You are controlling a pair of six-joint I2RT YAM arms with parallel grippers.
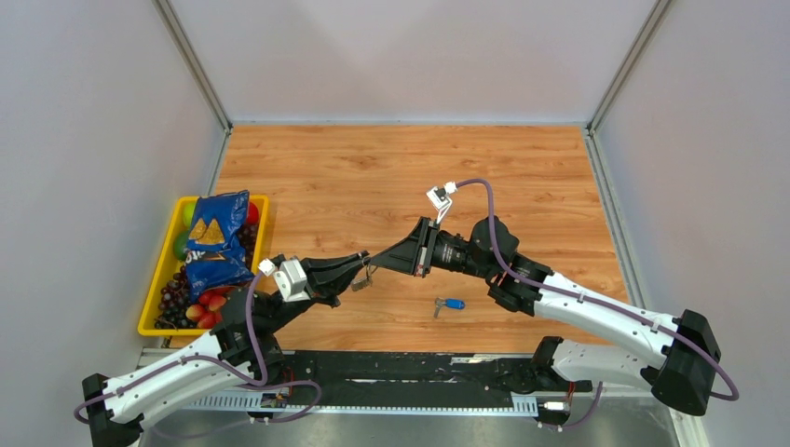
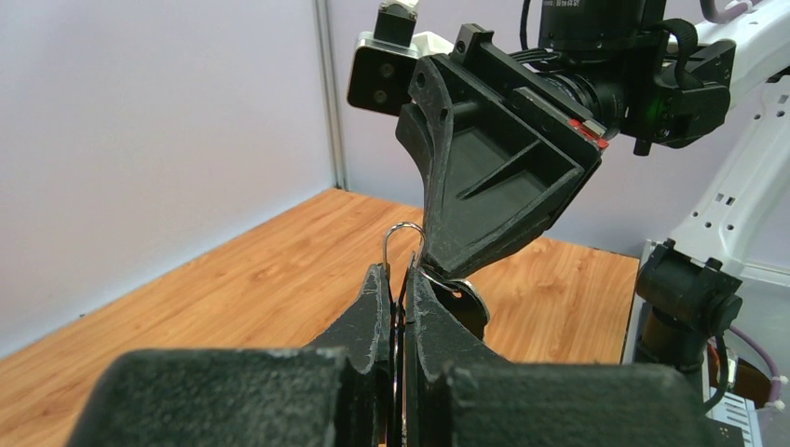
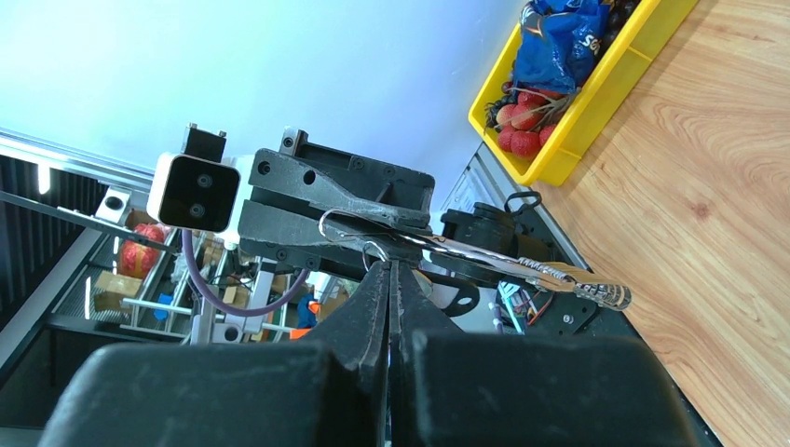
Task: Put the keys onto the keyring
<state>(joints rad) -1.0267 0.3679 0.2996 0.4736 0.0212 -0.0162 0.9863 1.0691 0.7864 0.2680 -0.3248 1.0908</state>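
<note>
Grippers meet above wooden table (image 1: 373,177): left gripper (image 2: 399,272) clamps thin silver wire keyring (image 2: 386,247), right gripper (image 3: 389,268) shut against the same ring.

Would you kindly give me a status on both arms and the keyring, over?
Left end effector shut on keyring. Right end effector shut against it, pinch unclear. Blue-headed key loose on table; nothing in the way seen.
</note>
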